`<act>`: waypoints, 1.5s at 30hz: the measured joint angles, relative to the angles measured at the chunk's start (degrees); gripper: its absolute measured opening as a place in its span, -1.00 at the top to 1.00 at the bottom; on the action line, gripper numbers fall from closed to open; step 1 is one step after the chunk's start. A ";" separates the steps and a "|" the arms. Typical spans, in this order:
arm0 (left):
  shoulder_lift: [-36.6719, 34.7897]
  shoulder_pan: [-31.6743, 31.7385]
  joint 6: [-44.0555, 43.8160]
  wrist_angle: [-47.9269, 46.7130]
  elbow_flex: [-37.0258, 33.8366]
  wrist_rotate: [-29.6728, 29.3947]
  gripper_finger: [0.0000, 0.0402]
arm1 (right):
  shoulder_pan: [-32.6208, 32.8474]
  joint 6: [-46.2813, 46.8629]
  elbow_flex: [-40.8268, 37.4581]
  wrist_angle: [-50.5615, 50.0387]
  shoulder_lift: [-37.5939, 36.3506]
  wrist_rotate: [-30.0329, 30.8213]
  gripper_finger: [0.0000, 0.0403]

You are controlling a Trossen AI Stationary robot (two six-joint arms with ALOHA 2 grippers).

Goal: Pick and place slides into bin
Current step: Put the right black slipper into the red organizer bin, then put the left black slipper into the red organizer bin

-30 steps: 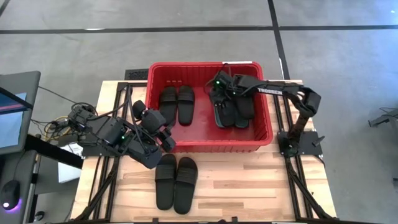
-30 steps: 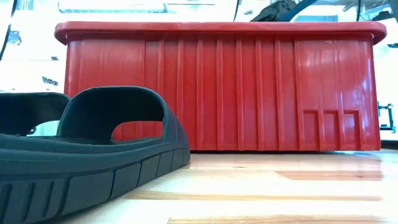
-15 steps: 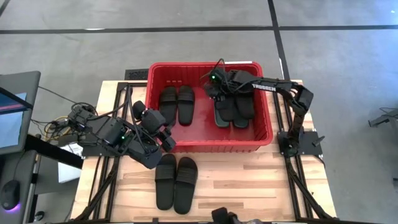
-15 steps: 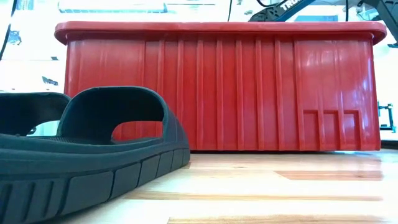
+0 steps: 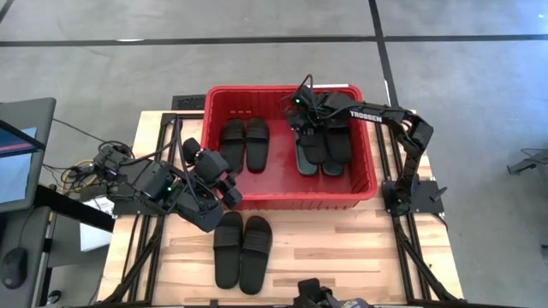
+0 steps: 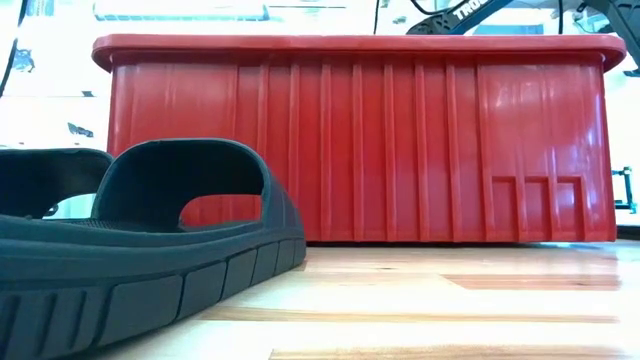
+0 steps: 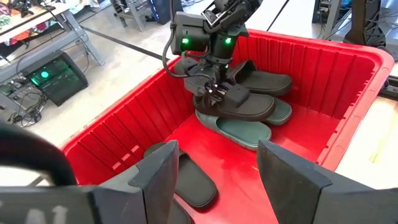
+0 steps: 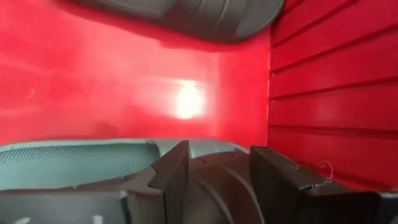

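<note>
The red bin (image 5: 291, 198) stands at the table's far middle. Two black slides (image 5: 244, 143) lie side by side on its floor at the left. At its right, black slides (image 7: 245, 104) lie stacked on teal ones (image 7: 239, 132). My right gripper (image 7: 212, 94) reaches down inside the bin at the stack's far end, shut on the upper black slide. My left gripper (image 7: 214, 186) hangs open above the bin's near left corner (image 5: 229, 195), with nothing between its fingers. Two more black slides (image 5: 242, 250) rest on their soles on the table in front of the bin. My right gripper pinches the far end of the top black slide (image 8: 217, 186) between its two fingers, slanting steeply down from above. Whether it has the strap or the sole's edge I cannot tell. The slide lies flat on the teal slide (image 8: 74, 163) beneath it.
The bin's far wall (image 8: 323, 93) stands close behind my right gripper. In the low view one of the loose slides (image 6: 150, 260) fills the near left, before the bin's ribbed side (image 6: 350, 140). Bare wood lies to the right of the loose pair (image 5: 360, 248).
My right gripper has gone toward the bin's far wall, and has rolled. The stack of slides under it has straightened somewhat, and more of the teal slides' near ends shows.
</note>
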 joint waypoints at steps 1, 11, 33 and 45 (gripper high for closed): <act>0.00 0.00 0.02 -0.01 0.00 -0.03 -0.03 | 0.00 -0.05 0.00 0.45 0.00 -0.49 0.24; 0.00 0.00 -0.01 -0.01 0.00 0.11 -0.03 | 0.33 -0.19 -0.09 3.08 0.00 -1.88 0.19; 0.00 0.00 0.47 -0.01 0.00 0.34 -0.03 | 4.79 -1.50 6.98 0.53 0.00 -3.59 0.15; 0.00 0.00 4.46 0.01 0.00 0.12 -0.03 | 11.40 0.24 27.72 -10.39 -0.02 -4.23 0.09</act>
